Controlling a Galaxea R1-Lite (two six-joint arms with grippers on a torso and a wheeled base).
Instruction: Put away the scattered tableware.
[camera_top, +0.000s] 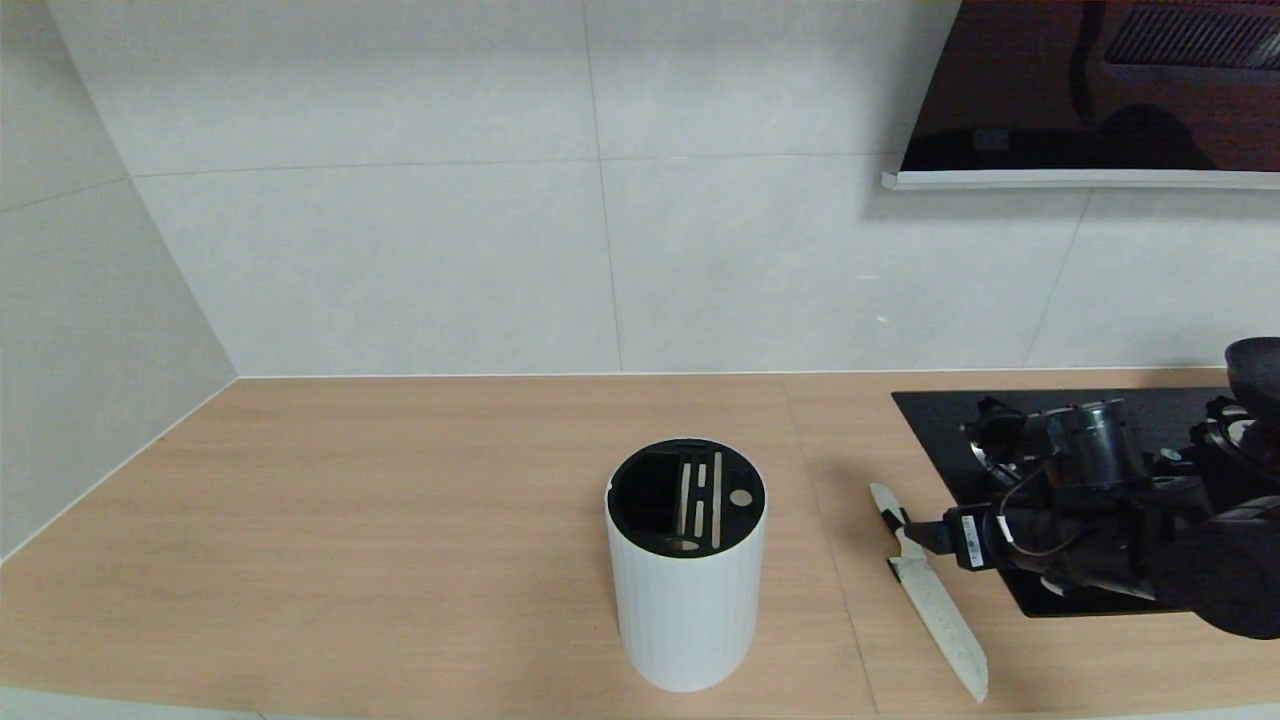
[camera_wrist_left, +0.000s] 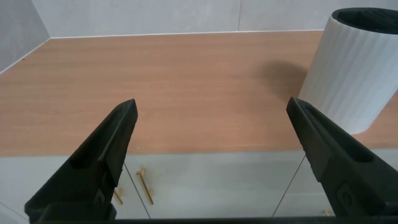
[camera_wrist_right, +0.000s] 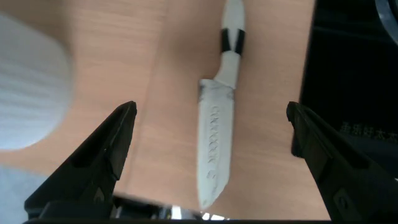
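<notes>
White slotted holder (camera_top: 686, 600) upright; knife (camera_top: 938, 608) lies near; left pincer (camera_wrist_left: 211, 107), right pincer (camera_wrist_right: 211, 109) gaping.

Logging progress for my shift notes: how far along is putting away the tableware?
Nothing looks stowed yet. The knife lies on the counter beside the cooktop; the right gripper hovers over it, fingers open. Remaining: grasp it and slot it into the white holder.

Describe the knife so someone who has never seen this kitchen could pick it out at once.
On the wooden countertop, look just left of the black cooktop, to the right of the white cylindrical holder. The knife lies flat there, under the open right claw. It is the only loose utensil: all white, with a black band on its handle.
</notes>
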